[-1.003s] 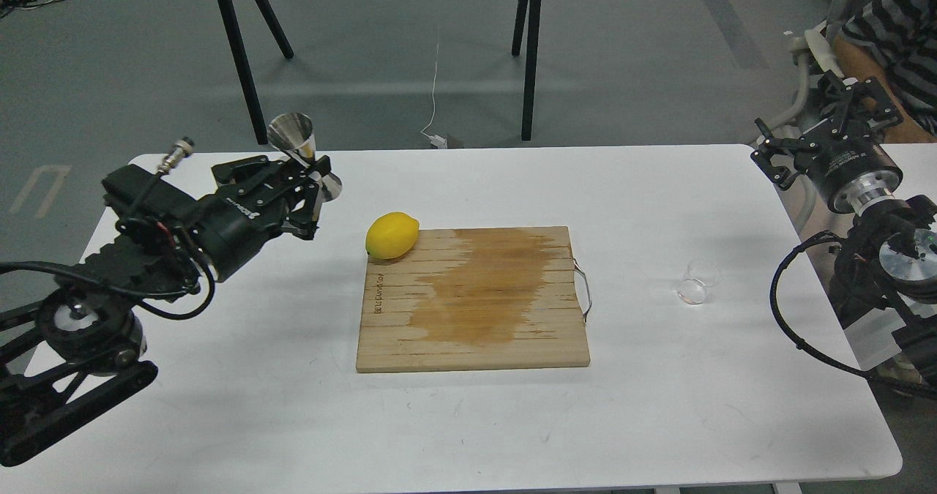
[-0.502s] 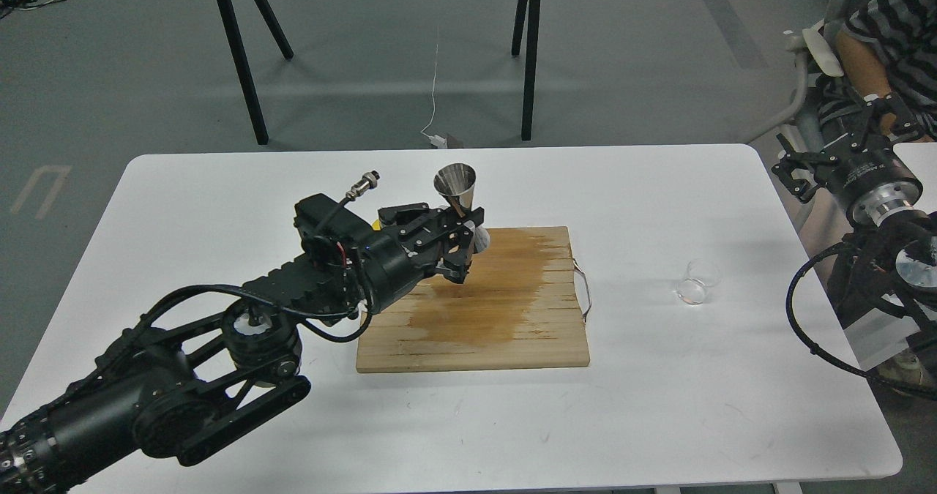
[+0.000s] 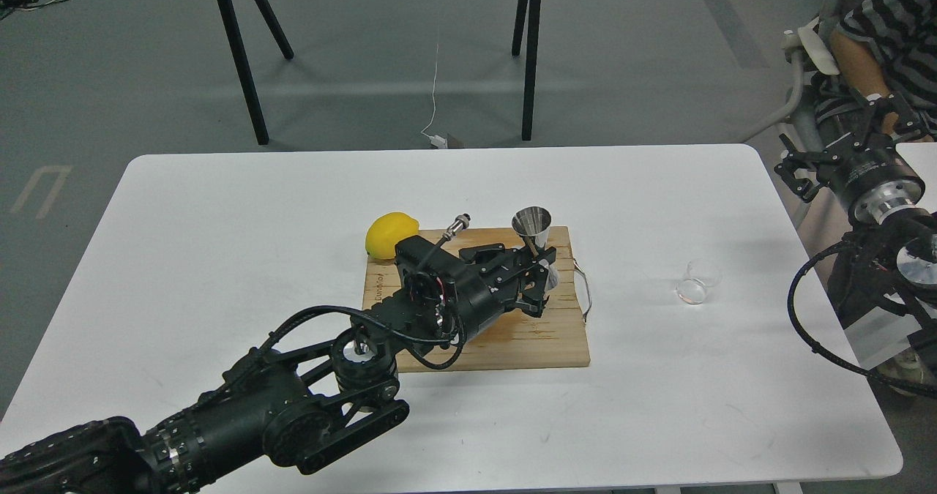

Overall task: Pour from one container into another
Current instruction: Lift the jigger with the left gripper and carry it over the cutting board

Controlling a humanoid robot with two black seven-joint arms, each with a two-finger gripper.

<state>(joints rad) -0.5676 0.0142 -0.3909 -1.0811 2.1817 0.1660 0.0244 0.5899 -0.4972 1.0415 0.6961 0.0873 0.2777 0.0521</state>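
Left claw [image 3: 540, 278] carried jigger [image 3: 535, 236] rightward over board [image 3: 564, 333], gripping waist; glass cup [image 3: 697, 282] looks empty; right claw [image 3: 798, 168] unclear.

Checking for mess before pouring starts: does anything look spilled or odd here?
Yes: the wooden cutting board looks darker, perhaps wet, beside the left gripper, which holds the jigger. The glass cup stands upright, apart.

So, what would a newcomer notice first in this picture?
The black left arm reaches over the cutting board, its hand shut on a shiny jigger held upright. A yellow lemon sits at the board's far left corner, and a small glass stands alone to the right.
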